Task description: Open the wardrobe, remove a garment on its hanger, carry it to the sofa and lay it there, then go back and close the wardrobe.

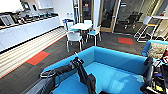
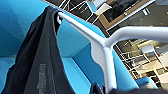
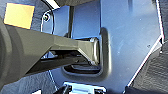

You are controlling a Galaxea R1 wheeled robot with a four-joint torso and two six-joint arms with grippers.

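The bright blue sofa [image 1: 117, 75] lies right in front of me, its wide seat below my arms. My left gripper [image 1: 76, 61] reaches in from the lower left over the seat and is shut on a white hanger [image 2: 105, 47]. The black garment [image 1: 86, 77] hangs limp from that hanger, its lower end down near the seat. In the left wrist view the garment [image 2: 37, 62] drapes off one hanger arm with the sofa [image 2: 15, 25] behind it. My right arm [image 1: 148, 75] stands at the sofa's right end.
Beyond the sofa back stand a white table [image 1: 81, 26] and white chairs [image 1: 74, 37]. A long white counter [image 1: 25, 30] runs along the left wall. A second blue seat with a cushion [image 1: 156, 48] is at the right. Dark carpet with red patches [image 1: 37, 58] lies to the left.
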